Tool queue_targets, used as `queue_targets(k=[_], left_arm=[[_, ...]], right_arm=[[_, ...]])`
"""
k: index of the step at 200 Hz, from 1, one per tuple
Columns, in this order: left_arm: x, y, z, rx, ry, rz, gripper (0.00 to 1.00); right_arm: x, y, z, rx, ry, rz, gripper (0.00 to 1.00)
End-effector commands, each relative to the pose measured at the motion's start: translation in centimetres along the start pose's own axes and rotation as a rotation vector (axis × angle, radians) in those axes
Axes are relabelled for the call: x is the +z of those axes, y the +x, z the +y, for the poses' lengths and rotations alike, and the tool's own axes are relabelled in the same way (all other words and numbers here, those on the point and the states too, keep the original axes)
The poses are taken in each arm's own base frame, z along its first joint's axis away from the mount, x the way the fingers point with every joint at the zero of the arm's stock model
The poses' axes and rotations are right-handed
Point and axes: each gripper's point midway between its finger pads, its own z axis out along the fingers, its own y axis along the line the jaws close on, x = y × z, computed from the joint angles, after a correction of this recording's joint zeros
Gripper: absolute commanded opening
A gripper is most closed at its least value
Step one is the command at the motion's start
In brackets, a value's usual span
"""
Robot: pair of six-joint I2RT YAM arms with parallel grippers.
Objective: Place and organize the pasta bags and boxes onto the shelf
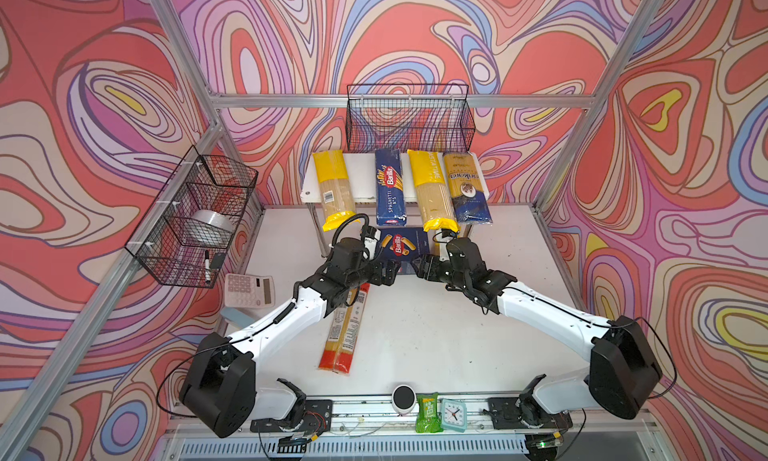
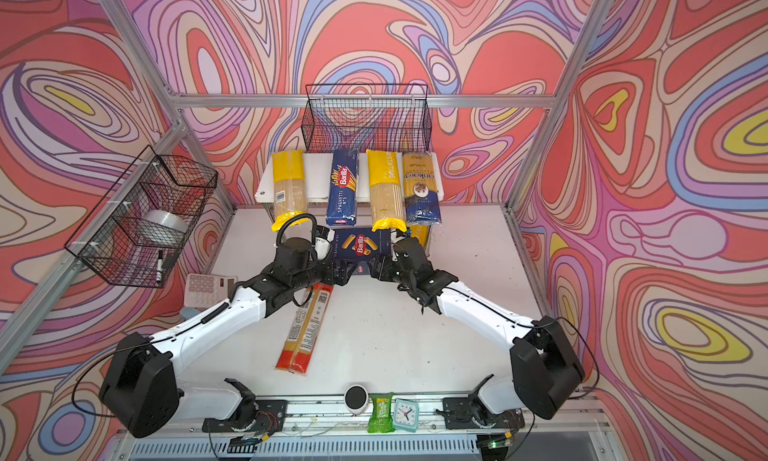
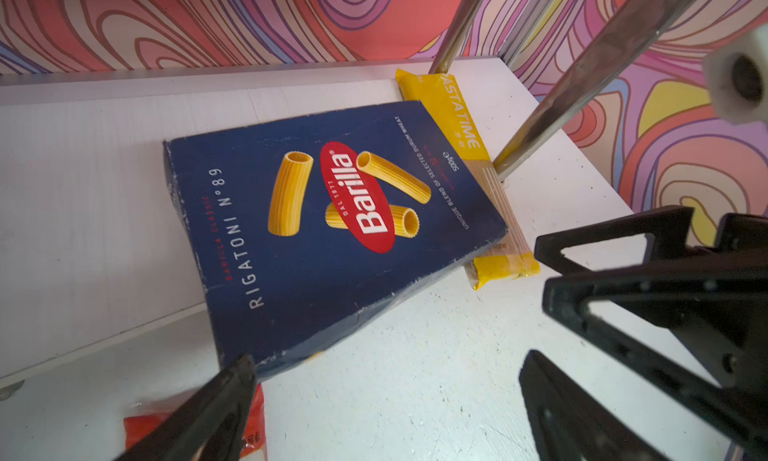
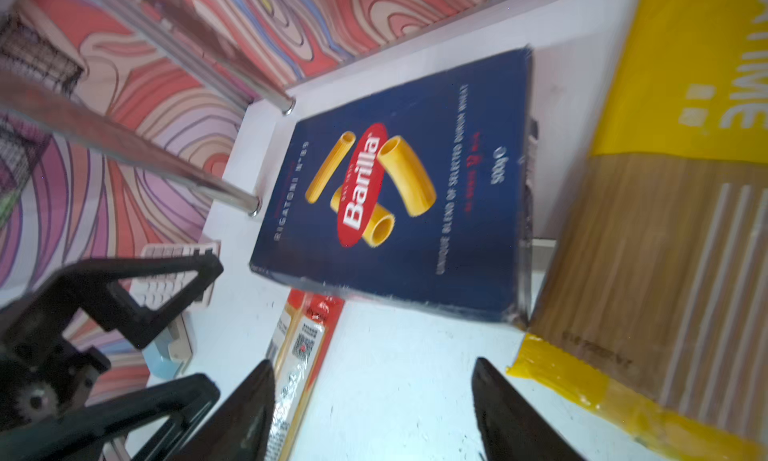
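The white shelf holds on its top board two yellow-ended bags, the narrow Barilla spaghetti box and a gold and dark blue bag. The wide rigatoni box lies flat on the lower board, its near edge sticking out over the table. Another yellow-ended bag lies beside it. A red-ended bag rests on the table under my left arm. My left gripper and right gripper are both open, side by side just in front of the box's near edge, holding nothing.
Black wire baskets hang at the back and on the left wall, the left one holding a tape roll. A calculator lies at the left. A round speaker, green snack packet and small clock line the front rail.
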Motion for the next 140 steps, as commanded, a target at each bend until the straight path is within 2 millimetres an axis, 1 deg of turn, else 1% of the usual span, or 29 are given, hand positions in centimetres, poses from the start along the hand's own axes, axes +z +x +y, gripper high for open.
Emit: queue_targets(k=[1,24,34,45,58,61,65,73,80,104,140], left_arm=[[-0.9,0.8,-0.1,-0.008,-0.043,0.037,1.0],[-1.8,2.4,0.1,-0.047,-0.062,0.066,1.0],[-2.5,3.1,0.4,-0.067,-0.071,0.074,1.0],[-3.3,3.9,0.8,-0.087,-0.093,0.09,1.0],[-4.6,4.6,1.4,-0.108,-0.124,0.099,1.0],[-4.9,4.6,1.4,-0.111,-0.124,0.093,1.0],[-5.3,5.2,1.6,-0.115,-0.137,0.113,1.0],[-6.1,6.0,2.2,-0.129,-0.166,0.125,1.0],[-6.9,6.4,2.8,-0.145,-0.194,0.122,1.0],[-9.0,8.2,4.1,-0.182,-0.247,0.11,1.0],[-11.6,10.0,5.5,-0.23,-0.296,0.08,1.0]], right_arm=[[-0.3,1.5,1.4,-0.021,-0.06,0.023,0.69],[0.0,2.9,2.7,-0.03,-0.096,0.034,0.62],[0.4,3.4,3.2,-0.025,-0.119,0.039,0.6],[1.0,4.0,3.4,-0.014,-0.144,0.048,0.57],[1.9,4.6,3.6,-0.001,-0.165,0.057,0.51],[2.1,4.5,3.6,0.001,-0.17,0.055,0.49],[2.4,4.7,3.7,0.003,-0.176,0.06,0.44],[2.9,4.7,3.9,0.01,-0.185,0.059,0.33],[3.5,4.8,4.1,0.013,-0.189,0.063,0.27],[5.1,5.0,4.8,0.006,-0.195,0.077,0.19],[7.0,4.7,5.0,0.012,-0.192,0.065,0.09]])
